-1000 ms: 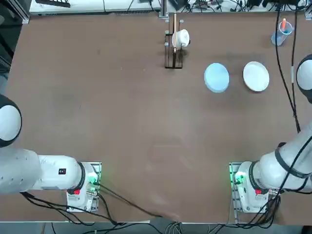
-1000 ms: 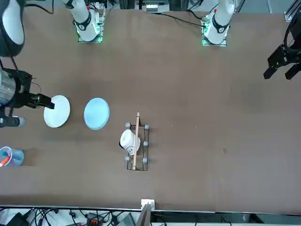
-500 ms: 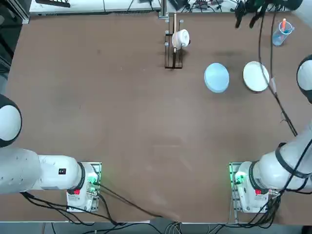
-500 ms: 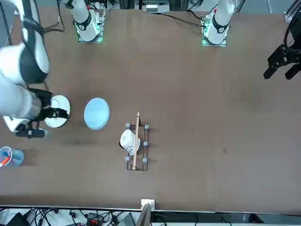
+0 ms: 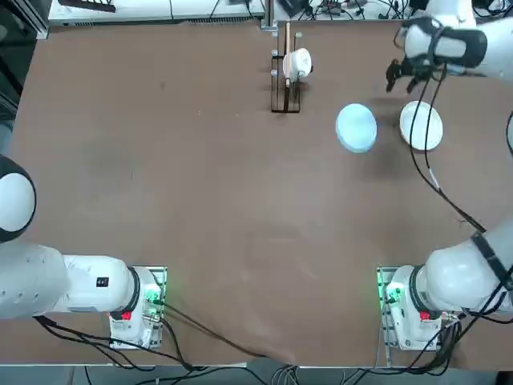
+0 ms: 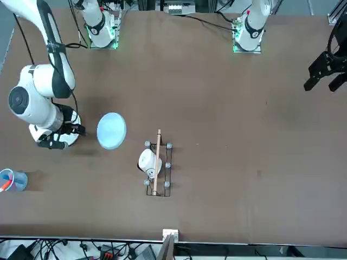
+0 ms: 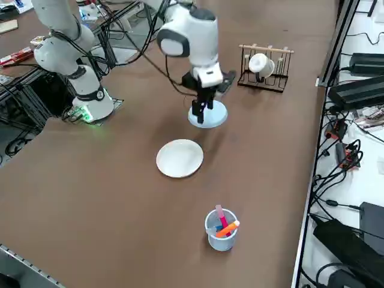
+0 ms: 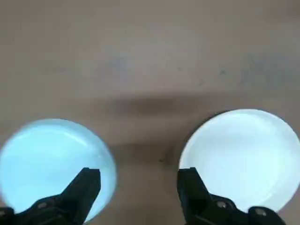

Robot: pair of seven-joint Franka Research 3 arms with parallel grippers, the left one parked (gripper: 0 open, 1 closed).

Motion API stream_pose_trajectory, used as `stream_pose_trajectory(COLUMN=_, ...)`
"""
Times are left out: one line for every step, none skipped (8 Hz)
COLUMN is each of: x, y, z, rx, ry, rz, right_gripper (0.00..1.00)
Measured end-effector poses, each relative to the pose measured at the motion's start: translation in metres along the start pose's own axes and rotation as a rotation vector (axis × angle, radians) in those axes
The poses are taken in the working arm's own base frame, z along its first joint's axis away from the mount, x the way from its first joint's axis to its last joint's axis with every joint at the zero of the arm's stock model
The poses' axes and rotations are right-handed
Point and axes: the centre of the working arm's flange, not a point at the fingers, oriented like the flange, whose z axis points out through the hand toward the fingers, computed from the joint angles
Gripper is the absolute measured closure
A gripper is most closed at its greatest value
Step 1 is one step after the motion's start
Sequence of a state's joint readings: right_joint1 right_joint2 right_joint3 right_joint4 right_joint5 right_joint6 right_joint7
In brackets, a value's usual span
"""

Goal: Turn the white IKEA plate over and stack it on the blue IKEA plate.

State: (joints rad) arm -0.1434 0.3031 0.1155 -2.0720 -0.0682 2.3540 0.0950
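Swinging in from the right edge, the right tool point(image 8: 138, 187) now hovers with fingers spread above the gap between the white plate point(image 5: 422, 126) and blue plate point(image 5: 356, 127), both flat on the far-right tabletop point(image 5: 200, 200), seemingly lining up to grip.

overhead, front, side, wrist close-up

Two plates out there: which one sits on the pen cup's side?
The white IKEA plate. The blue IKEA plate lies beside it, toward the mug rack; the right gripper hovers open above.
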Motion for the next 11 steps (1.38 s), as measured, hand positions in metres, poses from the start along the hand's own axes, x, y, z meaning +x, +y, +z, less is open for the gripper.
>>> stream_pose_trajectory(x=-0.013, y=0.014, z=0.024, rx=0.005, ry=0.007, rz=-0.002, right_gripper=0.0)
stream_pose_trajectory(x=-0.022, y=0.024, z=0.045, rx=0.01, ry=0.0, rz=-0.003, right_gripper=0.0)
stream_pose_trajectory(x=-0.026, y=0.027, z=0.06, rx=0.014, ry=-0.013, rz=-0.012, right_gripper=0.0)
stream_pose_trajectory(x=-0.027, y=0.028, z=0.069, rx=0.016, ry=-0.024, rz=-0.023, right_gripper=0.01)
stream_pose_trajectory(x=-0.027, y=0.027, z=0.075, rx=0.015, ry=-0.031, rz=-0.032, right_gripper=0.09)
stream_pose_trajectory(x=-0.028, y=0.027, z=0.077, rx=0.007, ry=-0.033, rz=-0.045, right_gripper=0.15)
stream_pose_trajectory(x=-0.028, y=0.027, z=0.078, rx=0.002, ry=-0.035, rz=-0.053, right_gripper=0.29)
stream_pose_trajectory(x=-0.028, y=0.028, z=0.079, rx=-0.001, ry=-0.037, rz=-0.055, right_gripper=0.3)
stream_pose_trajectory(x=-0.028, y=0.029, z=0.08, rx=-0.001, ry=-0.039, rz=-0.057, right_gripper=0.3)
stream_pose_trajectory(x=-0.029, y=0.031, z=0.081, rx=0.0, ry=-0.042, rz=-0.06, right_gripper=0.3)
stream_pose_trajectory(x=-0.029, y=0.036, z=0.084, rx=0.001, ry=-0.046, rz=-0.062, right_gripper=0.31)
